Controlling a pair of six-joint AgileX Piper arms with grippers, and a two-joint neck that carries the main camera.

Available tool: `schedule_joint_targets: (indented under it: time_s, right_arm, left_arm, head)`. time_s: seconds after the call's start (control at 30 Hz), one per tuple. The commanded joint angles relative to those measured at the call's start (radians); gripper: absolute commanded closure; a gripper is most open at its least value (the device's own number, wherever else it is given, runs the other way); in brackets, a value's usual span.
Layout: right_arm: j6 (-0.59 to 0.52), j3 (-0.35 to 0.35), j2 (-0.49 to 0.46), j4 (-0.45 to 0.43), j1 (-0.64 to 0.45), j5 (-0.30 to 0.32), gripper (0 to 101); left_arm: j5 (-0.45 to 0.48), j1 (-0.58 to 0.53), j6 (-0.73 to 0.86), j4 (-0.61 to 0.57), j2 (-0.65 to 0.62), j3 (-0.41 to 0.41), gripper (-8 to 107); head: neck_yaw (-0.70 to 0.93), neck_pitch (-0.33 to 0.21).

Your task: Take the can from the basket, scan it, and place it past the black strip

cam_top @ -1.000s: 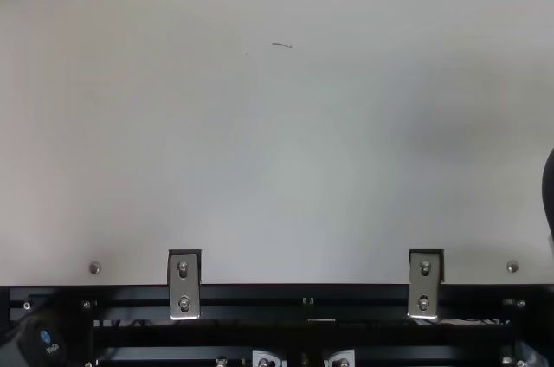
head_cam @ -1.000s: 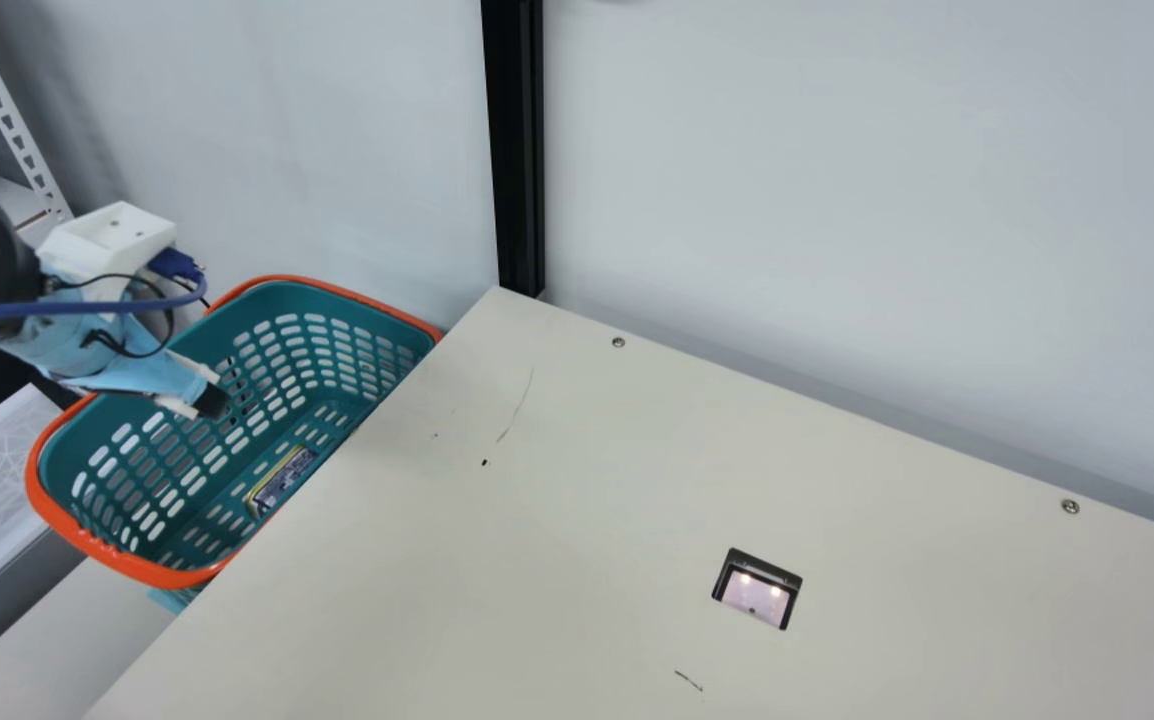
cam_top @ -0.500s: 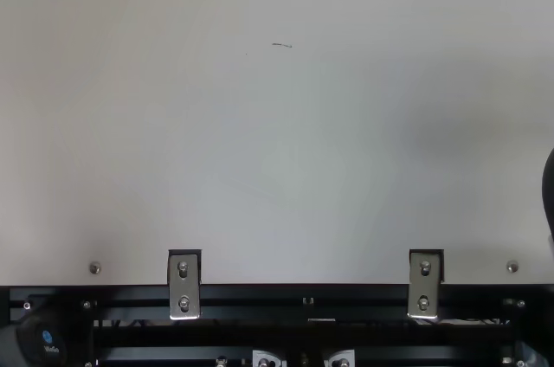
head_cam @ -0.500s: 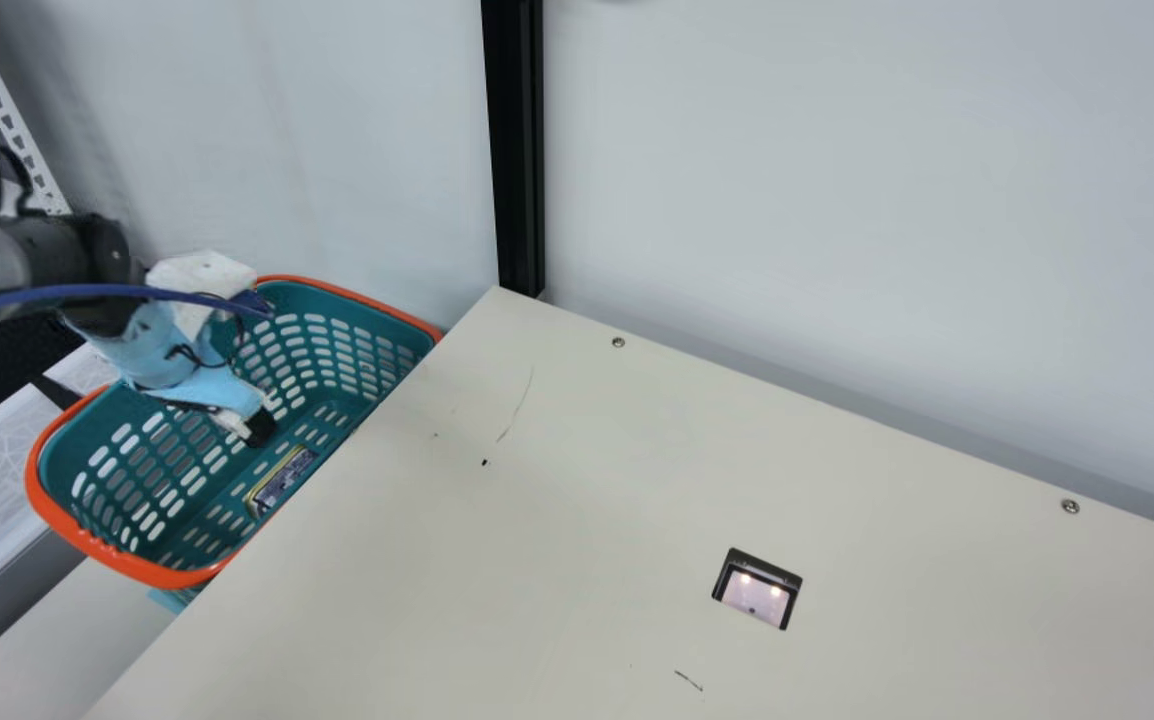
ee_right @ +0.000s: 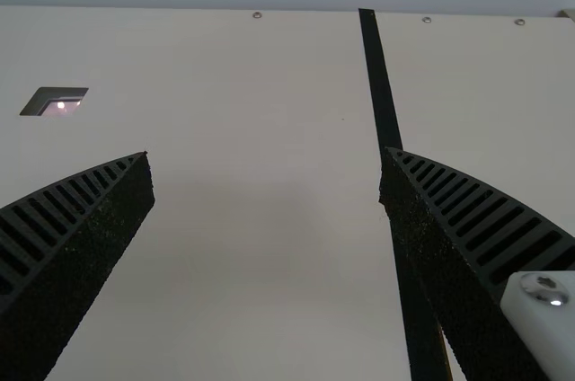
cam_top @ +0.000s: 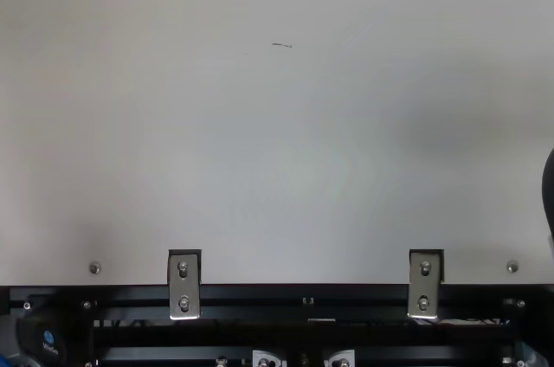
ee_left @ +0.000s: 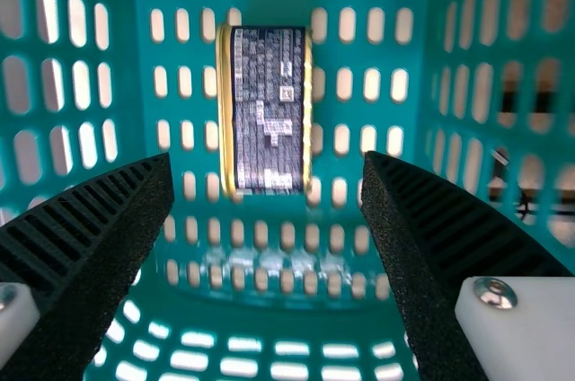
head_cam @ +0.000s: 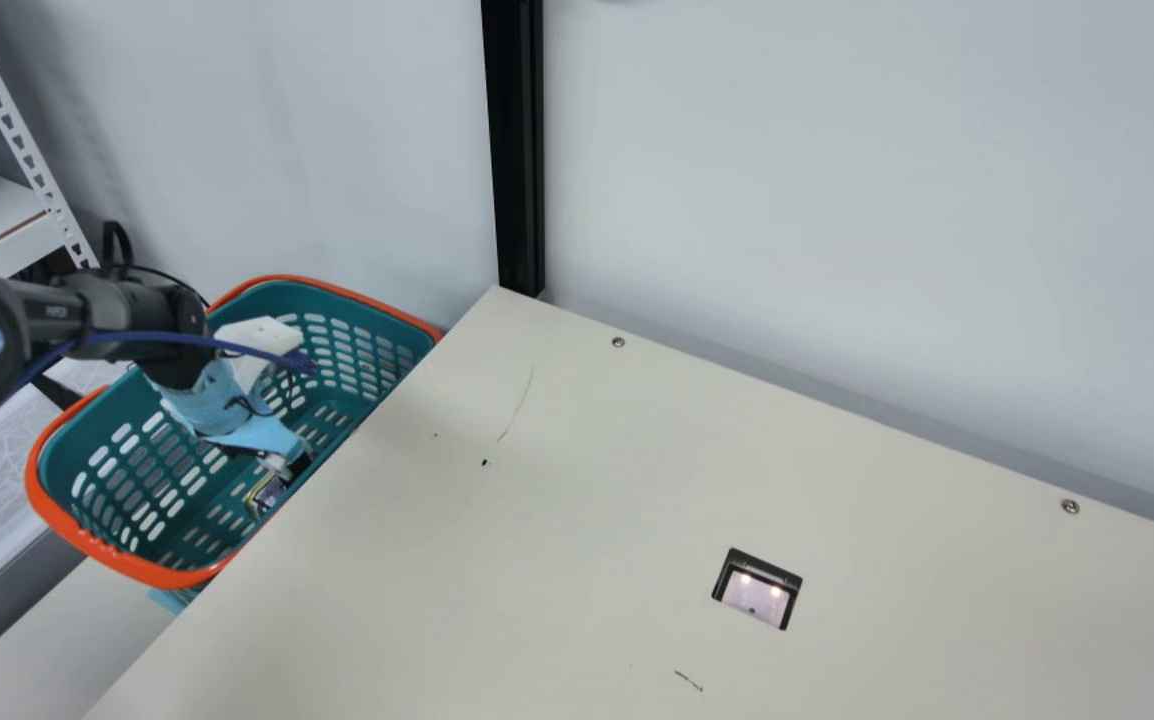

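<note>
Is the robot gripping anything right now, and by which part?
Nothing is held: the left end effector is open near the can in the basket, and the right end effector is open too.

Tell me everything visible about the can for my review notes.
The can looks like metal: dark label with dense pale print, gold rims along its two long edges. It lies on its side on the floor of the teal, orange-rimmed basket. The left gripper is open above it, fingers apparently clear of it. No dents can be made out.
</note>
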Motion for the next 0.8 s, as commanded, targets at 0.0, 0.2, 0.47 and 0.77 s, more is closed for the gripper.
schedule_joint_targets:
  time_s: [0.0,0.2,0.47,0.77]
  right_arm:
    - [0.000,0.000,0.000,0.000,0.000,0.000,0]
    - [0.000,0.000,0.000,0.000,0.000,0.000,0]
    - [0.000,0.000,0.000,0.002,0.000,0.000,0]
    - [0.000,0.000,0.000,0.002,0.000,0.000,0]
  left_arm:
    - [-0.009,0.000,0.007,-0.005,0.044,-0.022,9]
    - [-0.009,-0.004,0.012,-0.021,0.128,-0.098,9]
    - [0.008,-0.008,0.009,-0.028,0.227,-0.202,9]
    - [0.044,-0.005,0.015,-0.050,0.310,-0.304,9]
  head:
    - [0.019,-0.043]
    - [0.019,-0.043]
    - [0.019,-0.043]
    - [0.019,-0.043]
